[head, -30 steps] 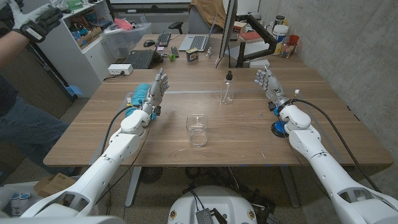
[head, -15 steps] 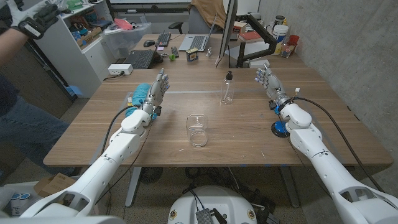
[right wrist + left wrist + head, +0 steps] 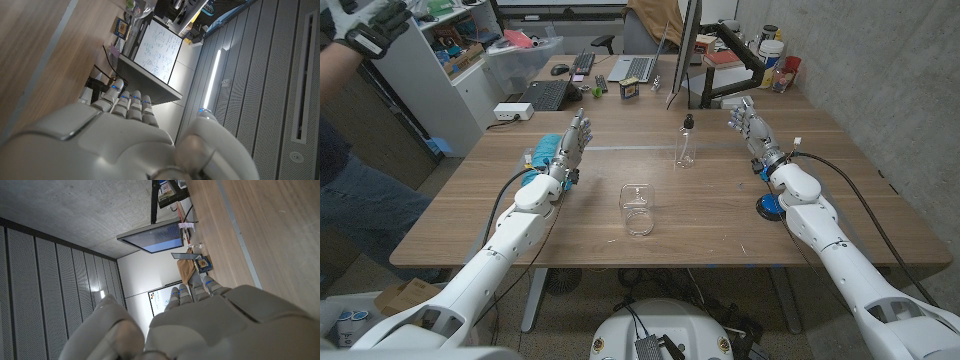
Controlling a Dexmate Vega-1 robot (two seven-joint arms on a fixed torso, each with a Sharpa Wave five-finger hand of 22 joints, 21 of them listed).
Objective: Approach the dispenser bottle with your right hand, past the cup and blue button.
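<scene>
The dispenser bottle [image 3: 686, 142] is being shown upright at mid-table, well apart from the right hand [image 3: 748, 124], which is being held up w/ fingers apart, nothing gripped. The cup [image 3: 637, 209] is standing nearer the front edge; the blue button [image 3: 766, 207] is lying beside the right forearm. The left hand [image 3: 573, 146] is being held spread, empty, by a blue object [image 3: 543, 152]. Monitor [image 3: 686, 40] and laptop [image 3: 548, 94] are sitting behind.

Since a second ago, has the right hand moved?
Yes, slightly. The right hand has shifted toward the dispenser bottle and a little farther from the blue button, which has stayed put.
</scene>
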